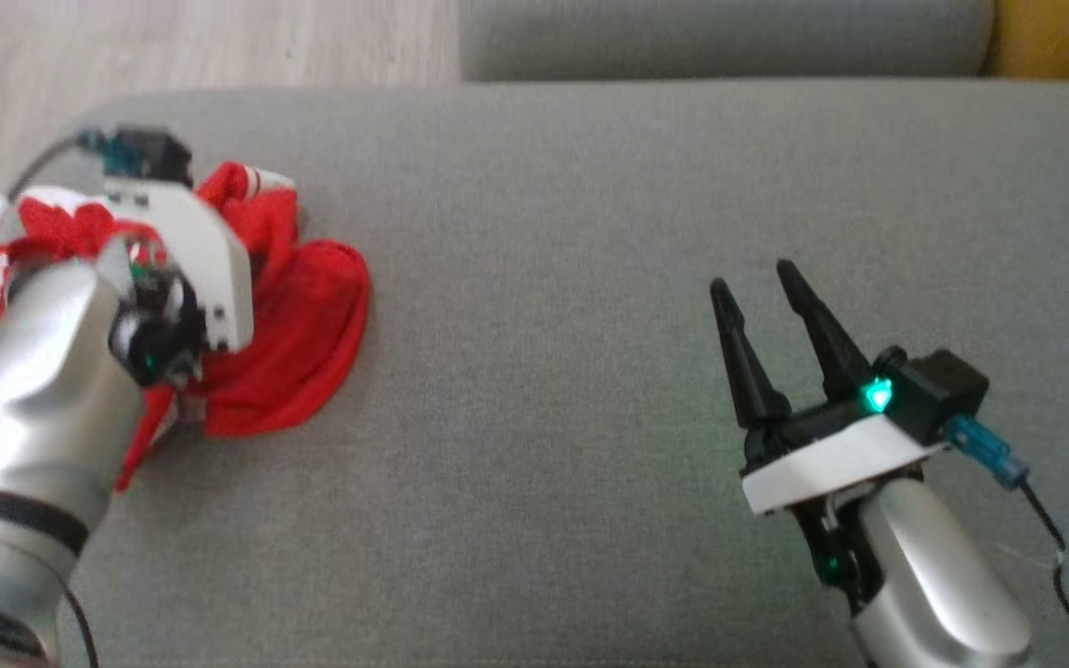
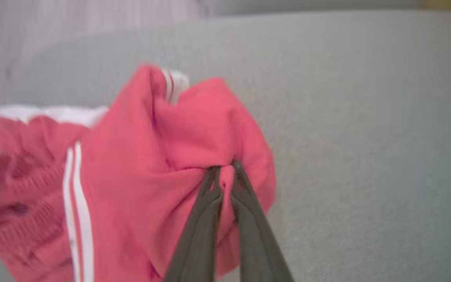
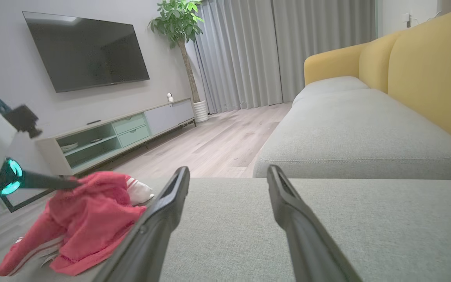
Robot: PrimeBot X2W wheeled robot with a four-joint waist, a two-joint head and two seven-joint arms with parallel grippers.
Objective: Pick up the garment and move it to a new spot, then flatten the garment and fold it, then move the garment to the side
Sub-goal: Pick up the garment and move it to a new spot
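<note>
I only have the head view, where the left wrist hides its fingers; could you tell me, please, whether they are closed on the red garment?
Observer: Yes; the left wrist view shows the left gripper shut, its fingers pinching a fold of the garment.
Operator: Thank you. Is the garment off the cushion yet?
Observer: Not fully; in the right wrist view its lower part rests on the cushion.
</note>
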